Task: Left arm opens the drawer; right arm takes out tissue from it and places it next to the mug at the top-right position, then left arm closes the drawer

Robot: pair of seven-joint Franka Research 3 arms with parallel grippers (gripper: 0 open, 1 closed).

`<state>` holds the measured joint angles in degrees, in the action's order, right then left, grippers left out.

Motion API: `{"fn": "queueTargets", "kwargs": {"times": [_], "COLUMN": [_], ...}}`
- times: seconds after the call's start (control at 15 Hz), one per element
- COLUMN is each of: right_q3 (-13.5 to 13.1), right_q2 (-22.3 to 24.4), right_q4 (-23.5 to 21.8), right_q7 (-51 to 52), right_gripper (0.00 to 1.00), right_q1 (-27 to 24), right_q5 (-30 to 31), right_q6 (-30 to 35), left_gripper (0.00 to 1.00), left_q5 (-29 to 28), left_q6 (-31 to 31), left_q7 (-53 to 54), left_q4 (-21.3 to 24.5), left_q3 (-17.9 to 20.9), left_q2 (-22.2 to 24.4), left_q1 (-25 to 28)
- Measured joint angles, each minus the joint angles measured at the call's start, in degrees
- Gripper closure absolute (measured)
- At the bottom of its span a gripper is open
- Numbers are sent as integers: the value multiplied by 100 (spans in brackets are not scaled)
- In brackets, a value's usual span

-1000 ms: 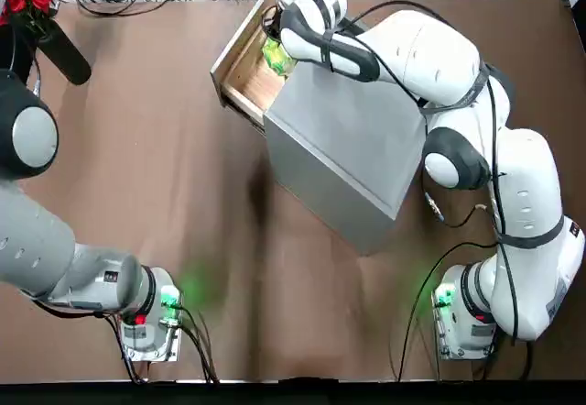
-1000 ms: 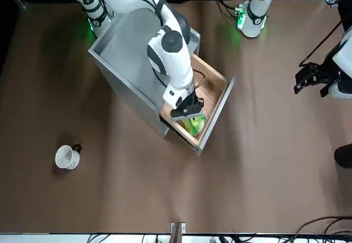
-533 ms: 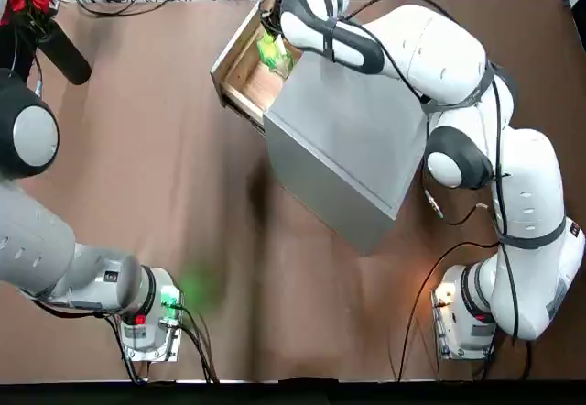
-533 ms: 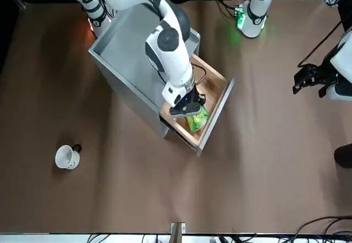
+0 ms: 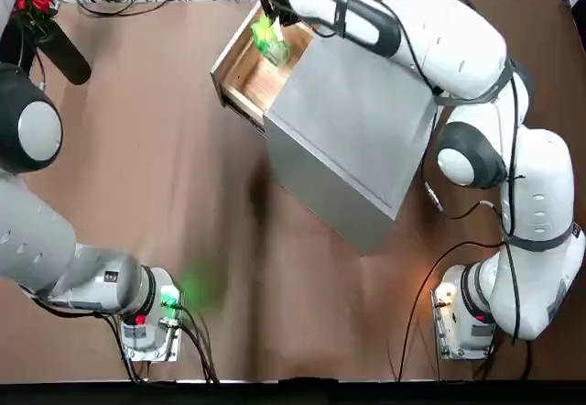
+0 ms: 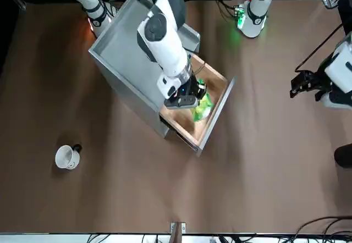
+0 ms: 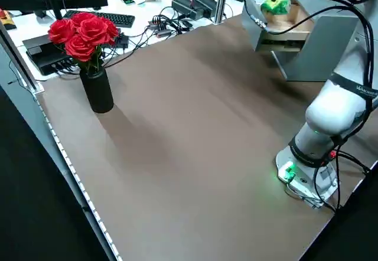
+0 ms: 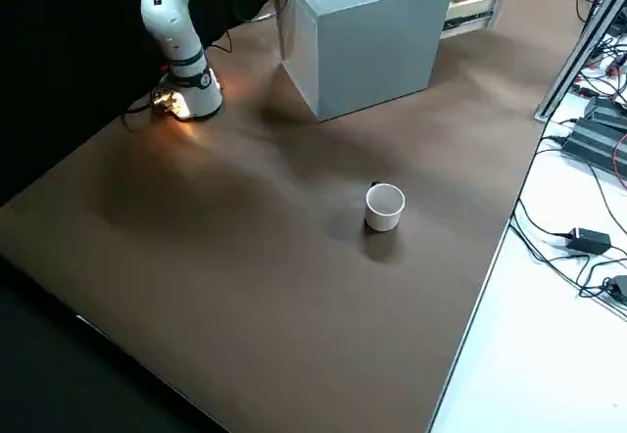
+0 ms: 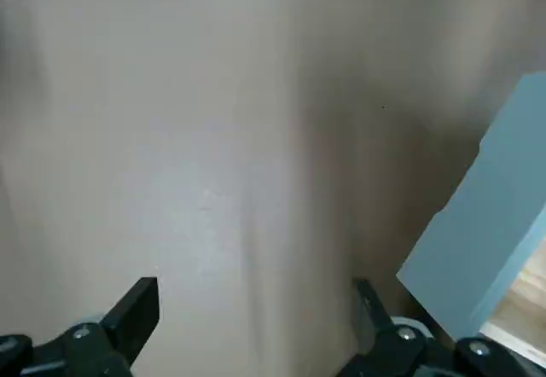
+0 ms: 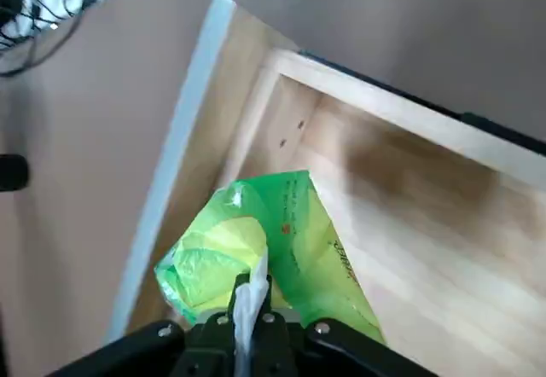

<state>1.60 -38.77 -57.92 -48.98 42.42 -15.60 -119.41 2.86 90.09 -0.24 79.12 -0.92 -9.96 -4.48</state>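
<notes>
right gripper: while the top view is mostly hiding the fingertips, the right wrist view is showing the right gripper (image 10: 252, 296) pinching a white tuft of the tissue packet (image 10: 277, 249), fingers closing on it
tissue packet: hanging or sitting right at the right gripper's fingertips, within the drawer outline; pictures not making clear whether it is touching the drawer floor
packet look: crinkling, glossy thin plastic, bright green with yellow patches, small dark print, a little orange-red mark; bulging unevenly, white tuft sticking up between the fingers
drawer: standing open under the right gripper; pale tan wood (image 10: 409, 215), visible grain, flat grey front panel; right wrist view is also showing small dark holes in an inner wall
cabinet: sitting beside the right gripper, toward the robot's bases; boxy, smooth matte grey (image 5: 352, 139)
mug: showing in front and right side views, standing upright well apart from the right gripper, farther out and toward the robot's right; white, rounded, glossy-looking (image 8: 384, 207), with dark handle
left gripper: hovering over the brown table (image 6: 247, 160), well apart from the right gripper toward the robot's left; left wrist view is showing the left gripper (image 9: 256, 296) spreading its fingers, nothing between them
vase: standing to the robot's left of the right gripper; dark cylinder (image 7: 97, 91), holding red roses (image 7: 85, 35), which left side view is showing fully
</notes>
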Motion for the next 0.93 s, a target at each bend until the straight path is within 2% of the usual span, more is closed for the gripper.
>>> {"fn": "queueTargets", "kwargs": {"times": [0.2, 0.6, 0.87, 0.93], "right_q3": [3, -8, -54, -60], "right_q2": [260, 857, 1246, 1306], "right_q4": [10, 36, 37, 36], "right_q7": [-56, -336, -364, -332], "right_gripper": [98, 98, 98, 98], "right_q1": [-98, -521, -1075, -1271], "right_q5": [-307, -555, -539, -449], "right_q6": [37, 208, 330, 353], "left_gripper": [3, 60, 96, 99], "left_q5": [0, 51, 832, 1176], "left_q6": [17, -303, -559, -604], "left_q7": [-117, -1268, -1642, -1741], "left_q4": [1, 38, 67, 77], "left_q3": [0, -24, -5, 7], "left_q2": [-125, -360, -823, -1004], "left_q1": [0, -85, -36, -2]}}
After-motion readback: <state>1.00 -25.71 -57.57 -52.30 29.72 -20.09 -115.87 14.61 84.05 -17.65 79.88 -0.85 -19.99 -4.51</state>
